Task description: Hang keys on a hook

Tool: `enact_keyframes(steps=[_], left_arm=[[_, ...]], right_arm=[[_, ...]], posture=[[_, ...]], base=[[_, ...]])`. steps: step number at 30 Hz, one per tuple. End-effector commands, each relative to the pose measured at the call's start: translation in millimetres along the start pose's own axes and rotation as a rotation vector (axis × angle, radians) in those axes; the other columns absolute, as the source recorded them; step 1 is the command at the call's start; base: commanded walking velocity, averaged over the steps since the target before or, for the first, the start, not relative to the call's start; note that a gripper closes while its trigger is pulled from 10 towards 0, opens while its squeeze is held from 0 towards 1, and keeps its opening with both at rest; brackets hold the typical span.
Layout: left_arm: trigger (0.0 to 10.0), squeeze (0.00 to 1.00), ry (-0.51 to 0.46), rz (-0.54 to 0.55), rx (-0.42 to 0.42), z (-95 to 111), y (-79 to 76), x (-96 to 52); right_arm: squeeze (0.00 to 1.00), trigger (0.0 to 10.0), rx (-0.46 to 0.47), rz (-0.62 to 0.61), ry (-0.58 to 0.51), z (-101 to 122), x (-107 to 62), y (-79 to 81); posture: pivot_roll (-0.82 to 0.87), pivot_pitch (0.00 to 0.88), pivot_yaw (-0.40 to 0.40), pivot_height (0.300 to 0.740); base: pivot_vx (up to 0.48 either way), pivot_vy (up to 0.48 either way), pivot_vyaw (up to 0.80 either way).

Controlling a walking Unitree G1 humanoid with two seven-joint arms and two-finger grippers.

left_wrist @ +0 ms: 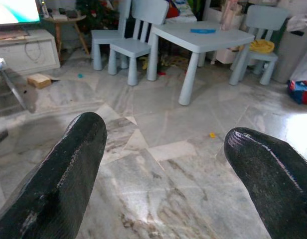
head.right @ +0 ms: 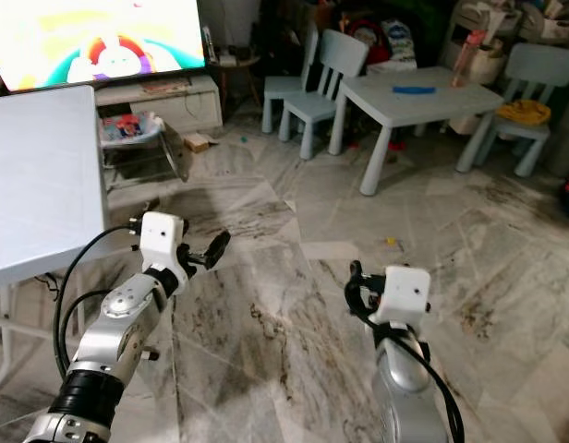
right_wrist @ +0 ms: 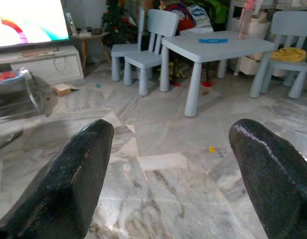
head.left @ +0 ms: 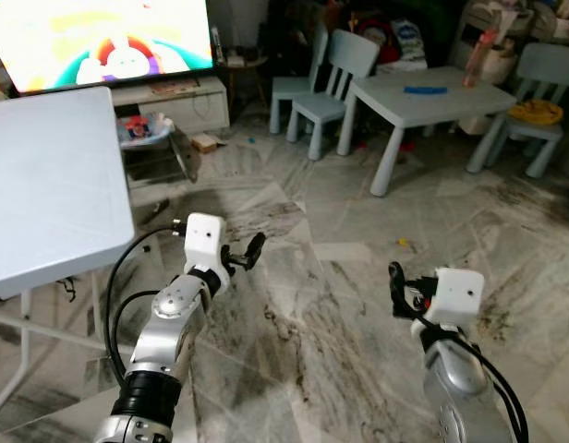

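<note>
Since both your left hand and right hand hung spread wide and empty (keys unseen), you needed to search beyond them first.

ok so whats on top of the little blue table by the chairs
On the small blue table lie a flat blue object and, at the far end, a pink bottle. The rest of the top looks bare. Neither keys nor a hook are visible there.

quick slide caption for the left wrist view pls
Open left claw held above marble floor, facing a pale blue kids' table and chairs.
</note>
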State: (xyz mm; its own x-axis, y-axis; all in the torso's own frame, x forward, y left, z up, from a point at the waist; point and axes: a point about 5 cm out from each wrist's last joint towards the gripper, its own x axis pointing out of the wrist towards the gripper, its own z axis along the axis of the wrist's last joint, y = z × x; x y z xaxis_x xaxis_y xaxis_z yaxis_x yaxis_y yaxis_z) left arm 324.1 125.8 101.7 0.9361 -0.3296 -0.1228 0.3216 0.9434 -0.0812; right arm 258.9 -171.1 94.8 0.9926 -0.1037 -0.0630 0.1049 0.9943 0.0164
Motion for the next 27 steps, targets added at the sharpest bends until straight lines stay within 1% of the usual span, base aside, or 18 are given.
enact_keyframes(steps=[1, 3, 8, 24, 27], left_arm=[[10.0, 0.0, 0.016, -0.002, 0.011, -1.5, -1.1, 0.7], [10.0, 0.0, 0.017, -0.001, 0.012, -1.5, -0.9, 0.9], [10.0, 0.0, 0.017, 0.002, 0.01, -0.7, 0.4, 2.0], [10.0, 0.0, 0.021, 0.0, 0.005, -1.9, -1.1, 1.8], [10.0, 0.0, 0.023, -0.001, 0.004, -1.7, -2.4, 2.2]], right_arm=[[0.0, 10.0, -0.009, -0.009, 0.004, -0.4, -0.1, -2.7], [0.0, 10.0, -0.008, -0.009, 0.003, -0.4, 0.0, -2.7], [0.0, 10.0, -0.011, -0.004, -0.005, 0.6, 0.6, -1.3], [0.0, 10.0, -0.002, -0.003, -0.014, 1.2, 0.7, 1.2], [0.0, 10.0, -0.002, -0.008, -0.028, 5.0, 1.3, 1.0]], posture=[[0.05, 0.0, -0.004, 0.74], [0.05, 0.0, -0.004, 0.74], [0.05, 0.0, -0.003, 0.74], [0.05, 0.0, 0.001, 0.74], [0.05, 0.0, -0.002, 0.74]], base=[[0.0, 0.0, -0.69], [0.0, 0.0, -0.63], [0.0, 0.221, 0.0], [0.0, 0.323, 0.0], [0.0, 0.341, 0.0]])
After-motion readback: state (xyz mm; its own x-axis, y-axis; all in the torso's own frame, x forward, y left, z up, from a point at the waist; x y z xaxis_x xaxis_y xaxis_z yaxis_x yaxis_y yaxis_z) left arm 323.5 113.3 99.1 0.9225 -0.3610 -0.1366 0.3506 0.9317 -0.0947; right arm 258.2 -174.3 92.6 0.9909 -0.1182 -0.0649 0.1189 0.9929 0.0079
